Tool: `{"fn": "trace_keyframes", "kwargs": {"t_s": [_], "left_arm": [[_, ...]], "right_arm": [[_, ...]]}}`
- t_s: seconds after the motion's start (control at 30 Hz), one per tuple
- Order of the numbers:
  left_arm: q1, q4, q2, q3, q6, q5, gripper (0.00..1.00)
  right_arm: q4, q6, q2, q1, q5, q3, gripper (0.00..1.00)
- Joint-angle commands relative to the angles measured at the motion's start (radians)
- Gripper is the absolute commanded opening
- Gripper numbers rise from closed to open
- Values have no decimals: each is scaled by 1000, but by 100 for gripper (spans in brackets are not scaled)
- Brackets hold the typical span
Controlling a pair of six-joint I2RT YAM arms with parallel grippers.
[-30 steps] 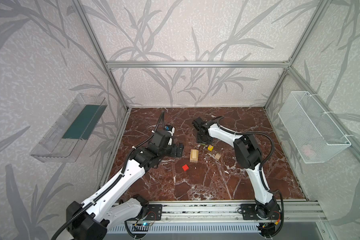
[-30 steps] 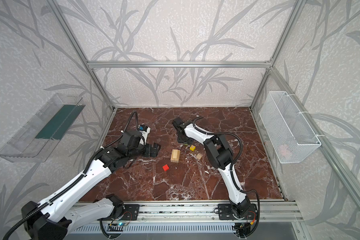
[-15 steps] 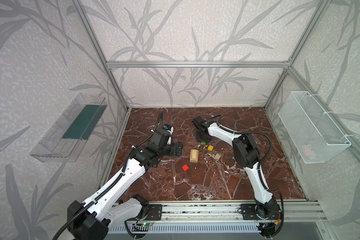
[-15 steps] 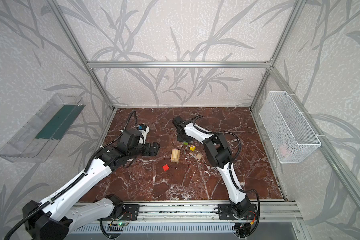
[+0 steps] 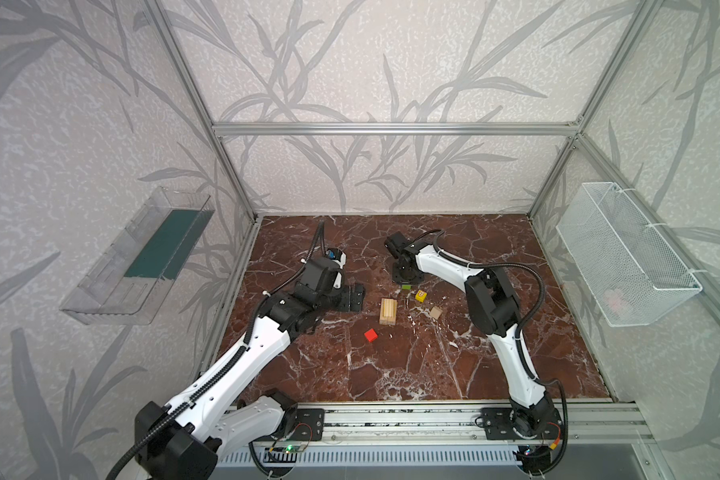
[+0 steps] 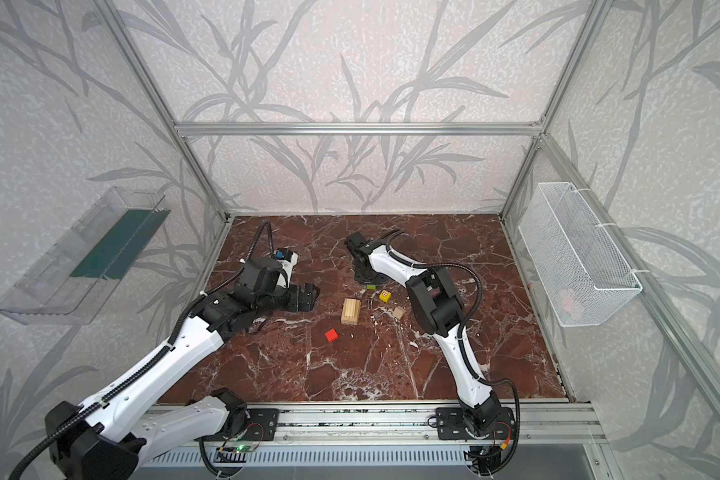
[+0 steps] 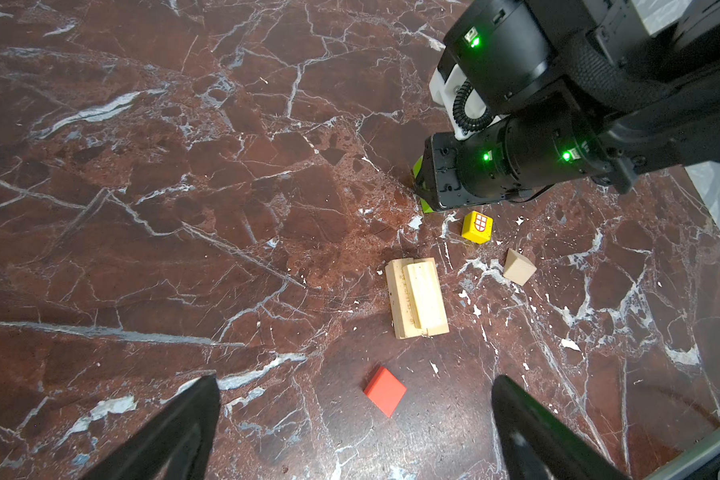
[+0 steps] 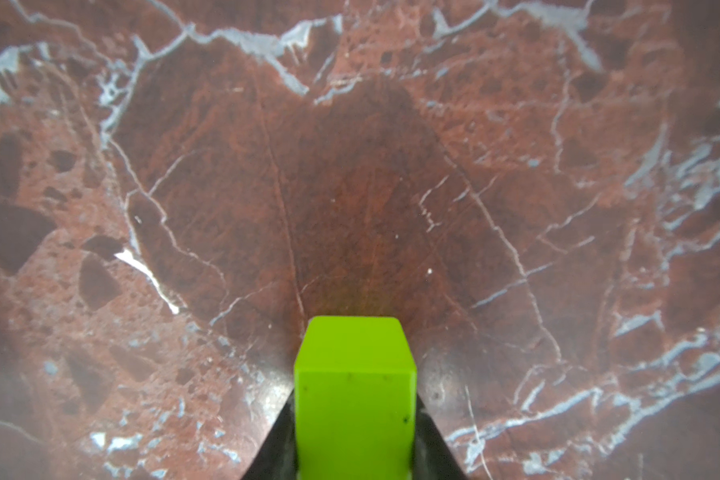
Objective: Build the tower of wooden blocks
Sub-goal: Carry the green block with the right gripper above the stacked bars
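right end effector (image 8: pixel 355 444) clamping lime-green bar (image 8: pixel 354 374), mostly hidden overhead, left end effector (image 7: pixel 356 382) released

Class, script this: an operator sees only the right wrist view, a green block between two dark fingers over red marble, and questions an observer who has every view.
Operator: My right hand is on the green block. Where are the wood planks?
Observer: They lie bundled together on the table, roughly between a red cube and a yellow cube.
Operator: Is the left hand busy?
Observer: No, it is wide open and holds nothing.
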Motion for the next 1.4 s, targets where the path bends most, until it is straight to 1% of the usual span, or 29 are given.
{"fn": "trace_keyframes", "kwargs": {"t_s": [0.0, 0.13, 0.3, 0.43, 0.5, 0.7, 0.87, 1.1, 1.27, 1.37], "left_arm": [[13, 10, -5, -4, -5, 25, 100], [35, 12, -10, 0, -14, 69, 100], [45, 11, -27, -1, -19, 75, 99], [48, 2, -44, -2, -18, 58, 100], [51, 6, -52, -6, -19, 51, 99], [83, 6, -46, -4, -33, 61, 99], [126, 9, -40, -2, -48, 76, 100], [175, 31, -43, -18, -64, 107, 100], [212, 36, -43, -24, -79, 111, 100], [224, 39, -44, -27, -82, 121, 100]], "right_arm": [[-15, -38, -89, 2, -7, -24, 23], [-64, -47, -146, 15, 4, -29, 21], [-124, -35, -233, 44, 30, -46, 20], [-183, -3, -282, 73, 34, -46, 20], [-206, 42, -298, 94, 42, -42, 20], [-271, 100, -328, 174, 84, -24, 20], [-308, 161, -333, 237, 120, -27, 20], [-255, 247, -319, 300, 108, -73, 20], [-237, 274, -287, 320, 107, -74, 20], [-220, 270, -258, 321, 84, -70, 20]]}}
